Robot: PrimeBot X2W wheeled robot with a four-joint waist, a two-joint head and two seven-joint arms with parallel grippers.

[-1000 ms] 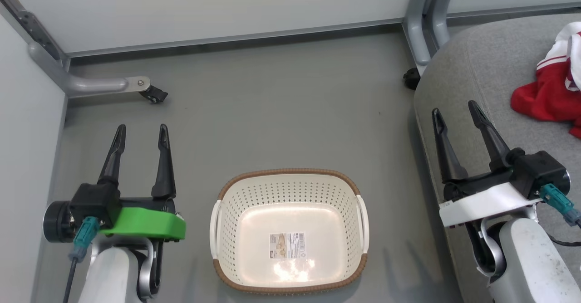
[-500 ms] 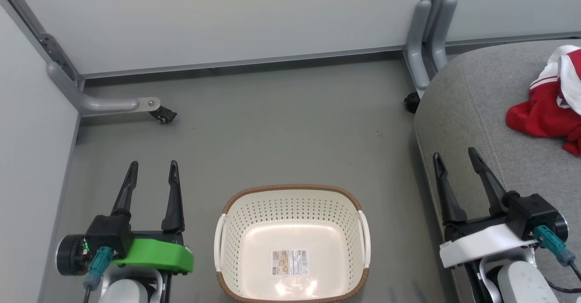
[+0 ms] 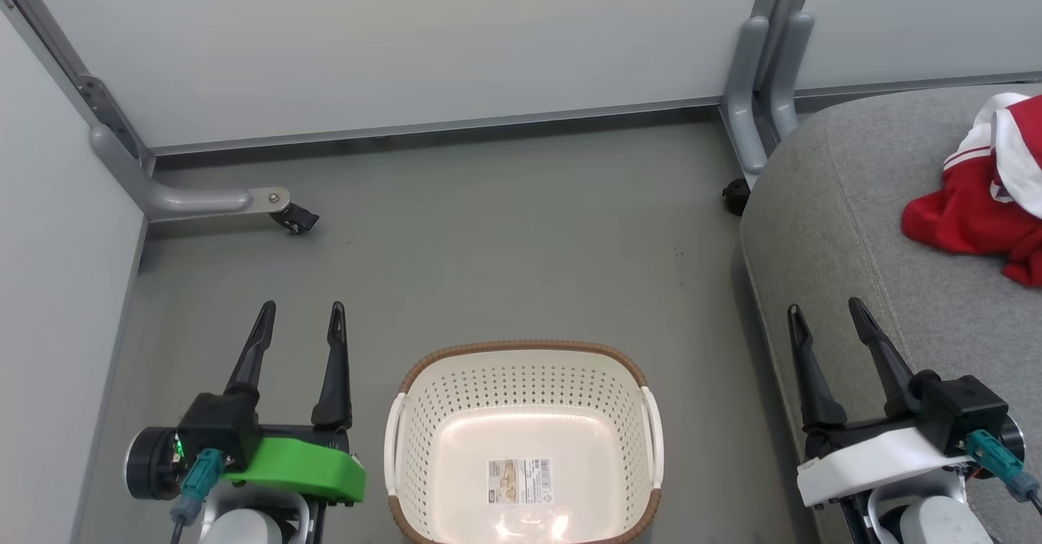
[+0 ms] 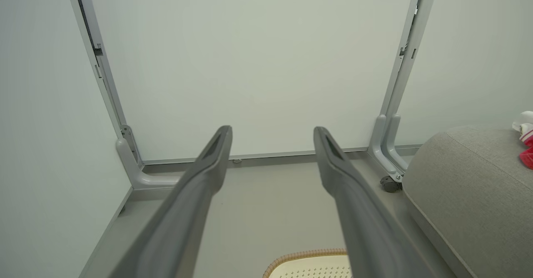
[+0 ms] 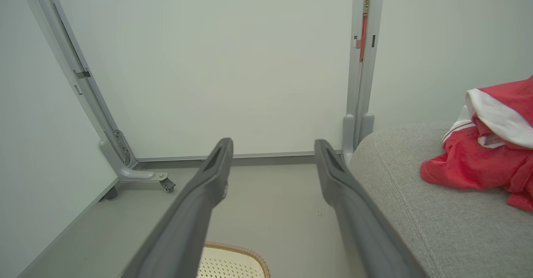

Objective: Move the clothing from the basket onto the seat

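**Inspector:** State of the jaws?

**Robot:** Both pairs stand wide and hold nothing. My left jaws hang over the floor [image 3: 488,243], just left of the basket [image 3: 521,347]. My right jaws hang over the near left edge of the seat [image 3: 847,202]. All my fingers [image 3: 334,365] point ahead, toward the wall panel [image 3: 407,39].

**Inspector:** Location of the clothing?

**Robot:** The clothing [image 3: 969,210] is on the seat, a red heap with white trim. It sits at the right margin of the head view, which cuts it off. The basket shows a bare bottom and its label [image 3: 519,480]. I judge the transfer done as far as I can see. Whether both garments are in that heap, I cannot tell.

**Inspector:** Bearing from the jaws, and the nearer arm?

**Robot:** It lies ahead and to the right of my right jaws, near but apart, with bare cushion between. The right arm is plainly nearer. My left jaws are well apart from it, with the basket between the two pairs.

**Inspector:** Axis and heading?

**Robot:** The heap is crumpled, so it has no clear heading. The visible part spreads left to right across the seat, with the white-trimmed fold on the far side. With one end cropped, I record its long axis as unconfirmed. The basket's long axis runs across me, with its handles [image 3: 393,438] at the left and right ends. In my judgement, any further reach would fall to the right arm, going forward and rightward.
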